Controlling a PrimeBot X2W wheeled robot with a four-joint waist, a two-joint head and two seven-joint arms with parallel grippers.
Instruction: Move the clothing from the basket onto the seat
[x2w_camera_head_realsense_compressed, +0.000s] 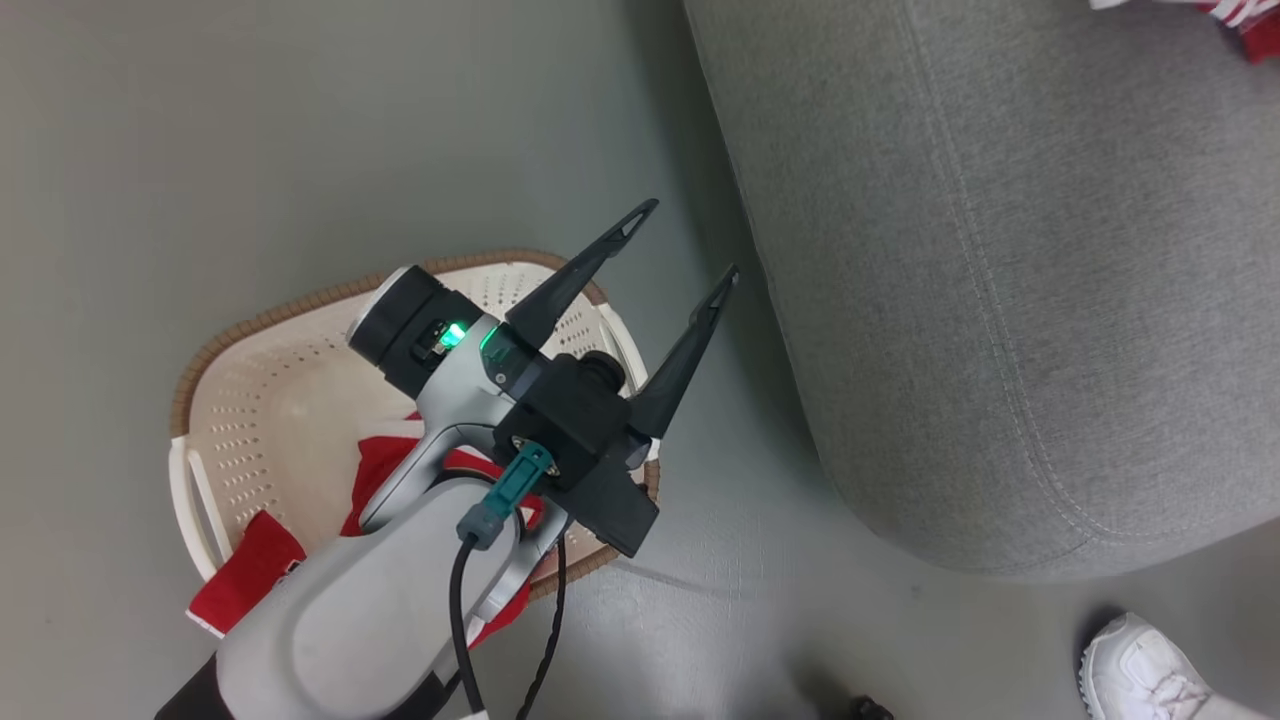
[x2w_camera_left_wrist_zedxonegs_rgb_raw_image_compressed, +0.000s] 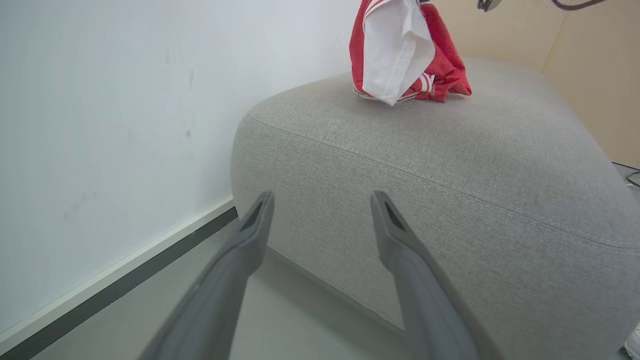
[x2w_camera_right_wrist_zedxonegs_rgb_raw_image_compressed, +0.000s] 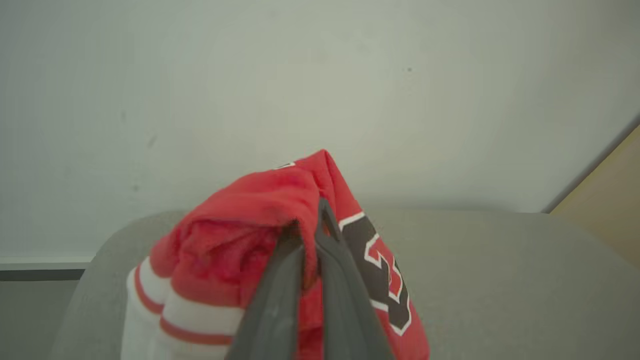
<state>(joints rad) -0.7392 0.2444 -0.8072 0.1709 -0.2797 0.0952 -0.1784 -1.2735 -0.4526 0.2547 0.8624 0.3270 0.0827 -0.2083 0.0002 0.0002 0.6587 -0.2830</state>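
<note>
The cream basket (x2w_camera_head_realsense_compressed: 300, 310) stands on the floor left of the grey seat (x2w_camera_head_realsense_compressed: 1000, 300). Red clothing (x2w_camera_head_realsense_compressed: 385, 470) lies inside it, partly hidden under my left arm, and one red piece (x2w_camera_head_realsense_compressed: 245, 575) hangs over its near rim. My left gripper (x2w_camera_head_realsense_compressed: 688, 240) hovers open and empty over the basket's right edge, fingers pointing at the seat (x2w_camera_left_wrist_zedxonegs_rgb_raw_image_compressed: 450, 165). In the right wrist view my right gripper (x2w_camera_right_wrist_zedxonegs_rgb_raw_image_compressed: 312, 220) is shut on a red garment (x2w_camera_right_wrist_zedxonegs_rgb_raw_image_compressed: 260, 200) with white stripes and a dark number, above the seat (x2w_camera_right_wrist_zedxonegs_rgb_raw_image_compressed: 500, 280). That garment (x2w_camera_left_wrist_zedxonegs_rgb_raw_image_compressed: 405, 50) hangs down with its lower end on the seat top.
A person's white shoe (x2w_camera_head_realsense_compressed: 1140, 670) stands on the floor near the seat's front corner. A white wall with a dark baseboard (x2w_camera_left_wrist_zedxonegs_rgb_raw_image_compressed: 125, 285) runs behind the seat. Bare grey floor (x2w_camera_head_realsense_compressed: 250, 130) lies beyond the basket.
</note>
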